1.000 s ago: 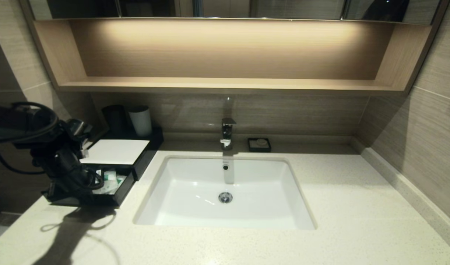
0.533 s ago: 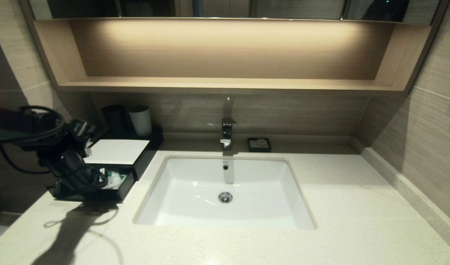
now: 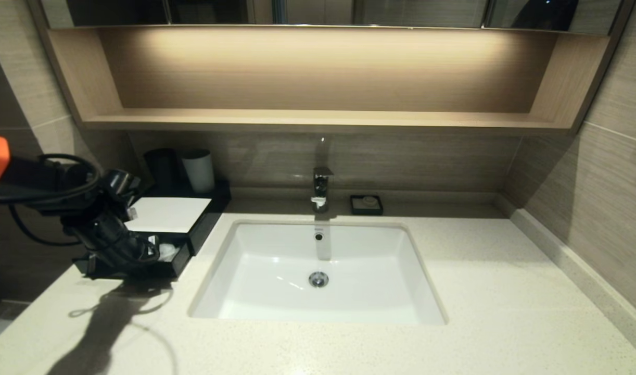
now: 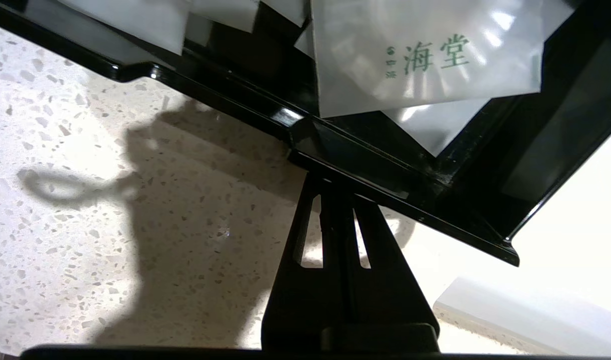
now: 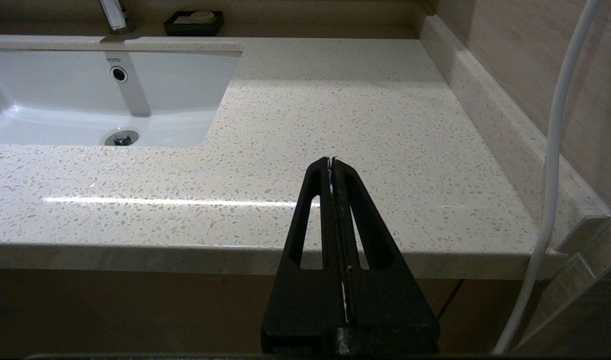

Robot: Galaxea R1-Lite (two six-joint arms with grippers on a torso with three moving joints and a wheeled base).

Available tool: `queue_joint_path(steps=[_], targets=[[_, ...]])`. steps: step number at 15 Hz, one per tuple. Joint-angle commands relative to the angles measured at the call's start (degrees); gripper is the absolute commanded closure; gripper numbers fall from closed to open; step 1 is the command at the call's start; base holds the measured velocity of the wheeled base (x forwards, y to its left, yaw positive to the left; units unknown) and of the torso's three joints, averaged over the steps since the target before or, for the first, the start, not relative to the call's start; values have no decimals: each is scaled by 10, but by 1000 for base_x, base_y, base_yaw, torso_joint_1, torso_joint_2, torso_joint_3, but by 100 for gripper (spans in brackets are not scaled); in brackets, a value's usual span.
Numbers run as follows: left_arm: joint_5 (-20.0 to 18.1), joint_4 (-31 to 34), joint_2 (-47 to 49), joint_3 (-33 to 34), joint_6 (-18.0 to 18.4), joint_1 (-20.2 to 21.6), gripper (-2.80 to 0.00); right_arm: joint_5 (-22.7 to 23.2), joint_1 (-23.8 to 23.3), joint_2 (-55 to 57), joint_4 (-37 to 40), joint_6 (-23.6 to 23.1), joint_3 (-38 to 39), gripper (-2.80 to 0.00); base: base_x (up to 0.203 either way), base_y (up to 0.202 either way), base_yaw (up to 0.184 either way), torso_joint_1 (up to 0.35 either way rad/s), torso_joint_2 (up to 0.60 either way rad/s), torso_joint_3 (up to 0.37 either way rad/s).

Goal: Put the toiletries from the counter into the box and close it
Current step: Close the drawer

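Both fingers pressed together, left end effector (image 4: 335, 182) touches the box (image 4: 365, 165) drawer front.

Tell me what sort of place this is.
Most likely a hotel bathroom vanity: a white sink set into a speckled stone counter with a chrome tap, a soap dish, two cups, and a black box of wrapped toiletries.
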Motion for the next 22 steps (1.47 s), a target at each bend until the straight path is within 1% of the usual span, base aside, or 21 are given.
queue_joint_path(steps=[1,4,18,22], targets=[[-2,1,0,1,-3,-4,0,0,0,0,0,0,1,0,0,0,0,0,0,0],[-8,-4,-2,0,-4,-6,0,0,0,0,0,0,1,0,0,0,0,0,0,0],[-8,-71,11,-1,-3,-7,0,0,0,0,0,0,1,0,0,0,0,0,0,0],[-24,-79,17,-1,-1,-7,0,1,0,0,0,0,1,0,0,0,0,0,0,0]])
